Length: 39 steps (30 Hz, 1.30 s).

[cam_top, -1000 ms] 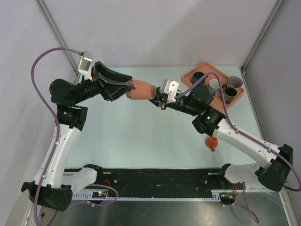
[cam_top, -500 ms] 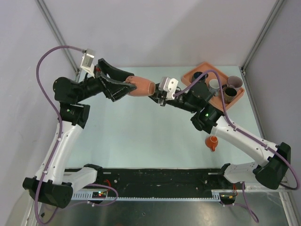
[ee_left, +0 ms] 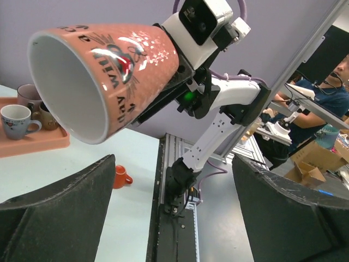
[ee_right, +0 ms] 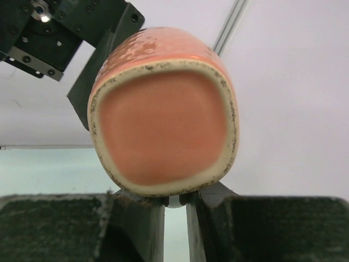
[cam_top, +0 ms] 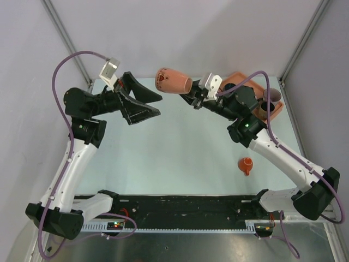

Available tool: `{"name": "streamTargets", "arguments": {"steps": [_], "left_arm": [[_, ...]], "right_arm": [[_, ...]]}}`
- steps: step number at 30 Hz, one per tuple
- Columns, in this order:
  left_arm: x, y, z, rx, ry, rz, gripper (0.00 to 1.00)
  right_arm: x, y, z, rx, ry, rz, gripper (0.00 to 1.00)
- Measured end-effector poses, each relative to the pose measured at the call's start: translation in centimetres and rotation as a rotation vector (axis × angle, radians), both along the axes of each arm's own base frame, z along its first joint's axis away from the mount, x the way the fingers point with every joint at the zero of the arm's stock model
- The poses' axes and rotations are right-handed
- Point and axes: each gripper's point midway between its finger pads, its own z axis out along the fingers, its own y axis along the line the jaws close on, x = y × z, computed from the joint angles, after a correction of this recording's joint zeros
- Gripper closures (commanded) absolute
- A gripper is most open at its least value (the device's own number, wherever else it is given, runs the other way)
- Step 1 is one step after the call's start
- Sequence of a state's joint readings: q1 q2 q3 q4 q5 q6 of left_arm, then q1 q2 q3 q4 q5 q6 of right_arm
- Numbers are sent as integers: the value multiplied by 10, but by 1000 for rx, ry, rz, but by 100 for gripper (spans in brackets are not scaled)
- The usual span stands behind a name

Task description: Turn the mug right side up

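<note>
Jaws of the right gripper [cam_top: 189, 94] pinch the one pink mug [cam_top: 173, 81], held aloft on its side, mouth facing the left gripper [cam_top: 158, 105], which gapes wide, just apart. One orange cup [cam_top: 246, 165] stands on the table [cam_top: 180, 147]; three cups show on one tray [cam_top: 234, 75].

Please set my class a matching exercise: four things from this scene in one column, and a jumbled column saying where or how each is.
Things:
1. pink mug
2. small orange cup
3. tray
4. left gripper

States:
A. open, holding nothing
B. held in the air, on its side
C. alone on the table
D. carries several cups

Pairs: 1-B, 2-C, 3-D, 4-A
</note>
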<state>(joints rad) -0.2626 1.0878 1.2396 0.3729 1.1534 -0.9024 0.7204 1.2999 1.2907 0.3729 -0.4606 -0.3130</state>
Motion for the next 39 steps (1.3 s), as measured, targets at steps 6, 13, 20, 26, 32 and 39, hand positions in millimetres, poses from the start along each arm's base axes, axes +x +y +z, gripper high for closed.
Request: {"name": "streamTargets", "arguments": {"steps": [6,13,20,26,32,39], "left_arm": [[-4,2,0,14,-6,-21,12],[11,23,0,48,-124,56,18],[3,13,1,41,-146,20,18],[6,9,7,27,-139,20,23],[5,-2,6,16,-104,-6,68],[2,-8,2,18,-44,-52,100]], "right_arm": [[-13,7,0,-22,-7,63,100],[-1,-10,-21,-99,66,67,100],[-20,4,-25,-108,96,127,100],[-38,18,-20,-86,90,189,100],[-32,34,-25,-79,83,207,100],[-30,36,-23,-74,50,234,51]]}}
